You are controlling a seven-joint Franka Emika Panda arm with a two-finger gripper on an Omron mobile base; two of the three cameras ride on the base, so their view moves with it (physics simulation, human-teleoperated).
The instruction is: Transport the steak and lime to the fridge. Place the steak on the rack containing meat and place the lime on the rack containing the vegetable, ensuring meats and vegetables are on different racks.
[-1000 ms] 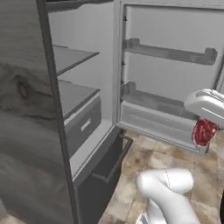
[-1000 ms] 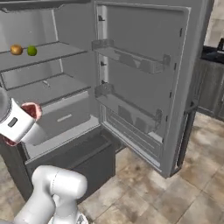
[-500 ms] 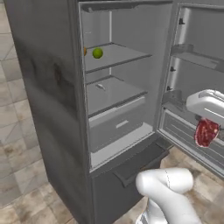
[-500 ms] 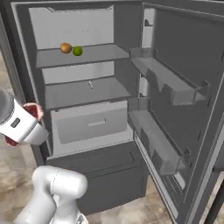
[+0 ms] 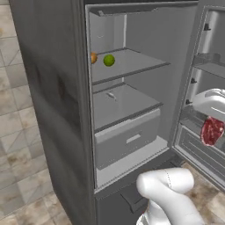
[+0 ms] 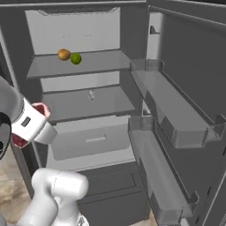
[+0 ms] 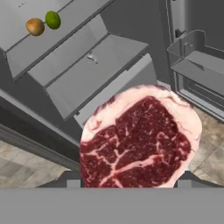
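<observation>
My gripper (image 5: 211,120) is shut on the steak (image 7: 140,138), a red marbled slab that hangs in front of the open fridge (image 5: 132,110), off to the right of its shelves. The lime (image 5: 109,60) lies on the upper rack (image 5: 136,67) next to the orange-brown vegetable (image 5: 93,57). On the middle rack (image 5: 129,103) rests the small pale meat (image 5: 110,94). From the right base view the steak (image 6: 42,108) peeks out beside the hand, left of the racks. The hand view looks past the steak at the lime (image 7: 53,19), the vegetable (image 7: 35,26) and the meat (image 7: 92,57).
Under the middle rack sit a pale drawer (image 5: 127,137) and the dark freezer drawer (image 5: 132,193). The open fridge door with its shelf bins (image 6: 172,110) stands at the right. The fridge's dark side wall (image 5: 48,88) and tiled floor (image 5: 19,171) are at the left.
The whole picture has shifted: the base has come round, so the fridge interior now faces the cameras and looks nearer. The steak stays in the shut gripper.
</observation>
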